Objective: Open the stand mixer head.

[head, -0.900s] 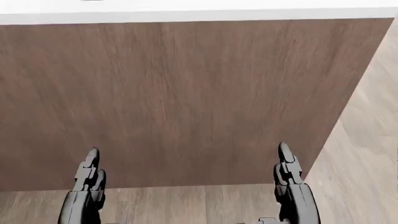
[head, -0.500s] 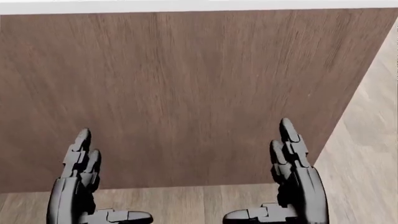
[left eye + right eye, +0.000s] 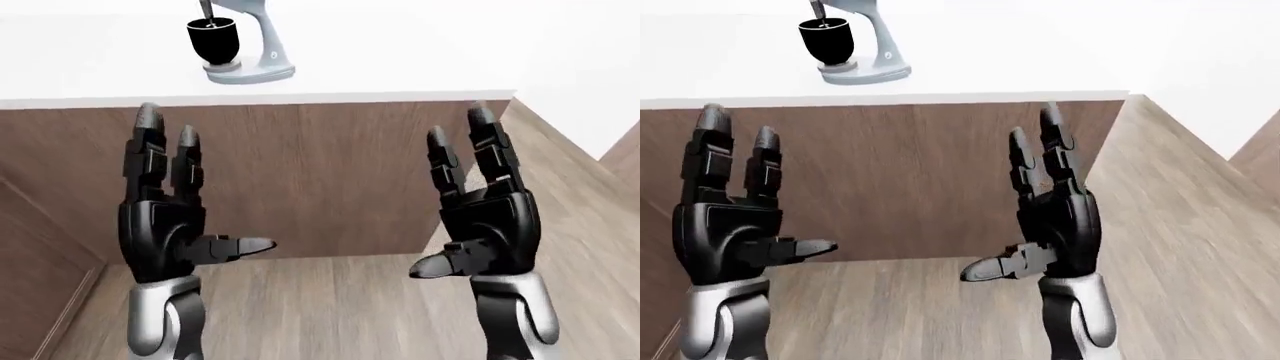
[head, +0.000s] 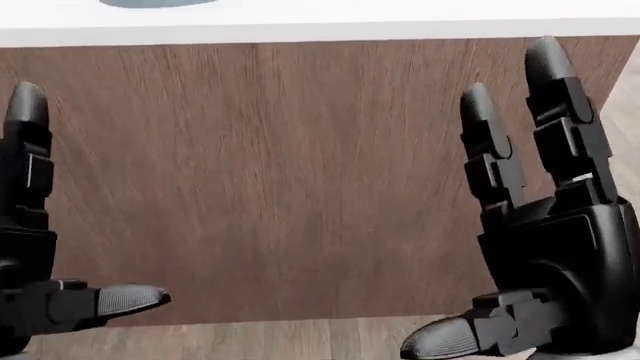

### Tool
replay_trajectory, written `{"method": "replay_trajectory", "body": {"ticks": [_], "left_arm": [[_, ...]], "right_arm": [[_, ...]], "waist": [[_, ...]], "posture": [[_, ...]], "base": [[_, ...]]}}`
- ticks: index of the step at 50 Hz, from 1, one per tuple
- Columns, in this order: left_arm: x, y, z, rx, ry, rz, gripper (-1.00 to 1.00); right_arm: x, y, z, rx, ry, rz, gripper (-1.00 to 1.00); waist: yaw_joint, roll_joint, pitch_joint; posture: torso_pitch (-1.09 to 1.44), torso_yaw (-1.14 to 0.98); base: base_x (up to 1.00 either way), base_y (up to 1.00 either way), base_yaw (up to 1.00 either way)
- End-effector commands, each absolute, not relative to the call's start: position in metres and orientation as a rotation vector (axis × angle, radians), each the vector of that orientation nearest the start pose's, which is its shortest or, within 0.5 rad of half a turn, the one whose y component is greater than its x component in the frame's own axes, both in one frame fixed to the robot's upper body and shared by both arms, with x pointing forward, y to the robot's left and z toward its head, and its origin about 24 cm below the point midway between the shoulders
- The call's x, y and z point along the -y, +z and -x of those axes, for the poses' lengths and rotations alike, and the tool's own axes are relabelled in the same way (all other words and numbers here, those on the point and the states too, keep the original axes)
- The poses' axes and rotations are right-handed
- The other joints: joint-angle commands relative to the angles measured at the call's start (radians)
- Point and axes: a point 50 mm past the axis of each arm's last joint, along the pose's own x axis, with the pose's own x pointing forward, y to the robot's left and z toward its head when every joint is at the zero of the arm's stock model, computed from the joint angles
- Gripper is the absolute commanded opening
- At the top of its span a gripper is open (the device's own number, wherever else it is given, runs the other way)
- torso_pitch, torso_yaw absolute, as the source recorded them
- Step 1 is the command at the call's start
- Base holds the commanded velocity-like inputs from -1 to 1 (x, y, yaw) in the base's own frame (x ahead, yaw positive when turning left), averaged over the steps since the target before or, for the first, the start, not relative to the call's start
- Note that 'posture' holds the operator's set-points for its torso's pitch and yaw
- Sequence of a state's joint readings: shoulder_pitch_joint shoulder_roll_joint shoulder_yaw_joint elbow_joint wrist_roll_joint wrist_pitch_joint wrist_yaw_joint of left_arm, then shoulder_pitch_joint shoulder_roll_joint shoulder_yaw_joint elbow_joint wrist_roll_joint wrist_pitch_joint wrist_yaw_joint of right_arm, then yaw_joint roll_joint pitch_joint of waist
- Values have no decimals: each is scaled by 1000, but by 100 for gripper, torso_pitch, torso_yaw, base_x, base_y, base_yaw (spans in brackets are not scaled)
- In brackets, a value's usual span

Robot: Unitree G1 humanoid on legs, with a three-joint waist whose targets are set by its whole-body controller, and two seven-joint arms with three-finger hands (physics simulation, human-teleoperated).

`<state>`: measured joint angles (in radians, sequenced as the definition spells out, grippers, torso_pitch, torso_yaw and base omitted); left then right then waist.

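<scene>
A grey stand mixer (image 3: 262, 52) with a black bowl (image 3: 213, 39) stands on the white counter (image 3: 400, 60) at the top left of the left-eye view; its head is cut off by the picture's top edge. My left hand (image 3: 165, 202) and right hand (image 3: 485, 202) are raised, palms facing each other, fingers spread open and empty. Both are well below and short of the mixer, before the counter's brown wood side (image 3: 320, 172).
The counter's wood side (image 4: 280, 172) fills the head view. Wood floor (image 3: 330, 307) lies below. The counter ends at a corner on the right (image 3: 512, 97), with floor beyond it. A wood panel (image 3: 30, 262) stands at lower left.
Both hands have risen from the bottom of the head view to mid-height and now look much larger. The counter's white top edge has shifted slightly, so the camera has moved.
</scene>
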<state>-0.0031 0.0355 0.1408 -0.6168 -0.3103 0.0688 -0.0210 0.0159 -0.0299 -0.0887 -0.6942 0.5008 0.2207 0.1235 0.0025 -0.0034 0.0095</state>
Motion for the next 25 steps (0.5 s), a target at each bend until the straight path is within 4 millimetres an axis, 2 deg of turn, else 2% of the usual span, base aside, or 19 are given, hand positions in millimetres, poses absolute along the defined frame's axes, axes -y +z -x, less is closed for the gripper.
{"method": "replay_trajectory", "body": {"ticks": [1, 8, 14, 25], "left_arm": [[-178, 193, -211, 644, -14, 216, 95], [-178, 216, -198, 711, -32, 226, 95], [-174, 237, -179, 788, -84, 255, 95], [-176, 238, -177, 800, -77, 257, 95]], "right_arm": [[153, 198, -204, 545, 284, -420, 100], [150, 228, -183, 603, 319, -466, 100], [149, 241, -171, 640, 347, -487, 100], [150, 243, -169, 658, 332, -488, 100]], "waist": [[1, 0, -13], [3, -1, -5], [3, -3, -1], [5, -6, 7]], "posture": [[0, 0], [0, 0], [0, 0], [0, 0]], "base": [[0, 0, 0], [0, 0, 0], [0, 0, 0], [0, 0, 0]]}}
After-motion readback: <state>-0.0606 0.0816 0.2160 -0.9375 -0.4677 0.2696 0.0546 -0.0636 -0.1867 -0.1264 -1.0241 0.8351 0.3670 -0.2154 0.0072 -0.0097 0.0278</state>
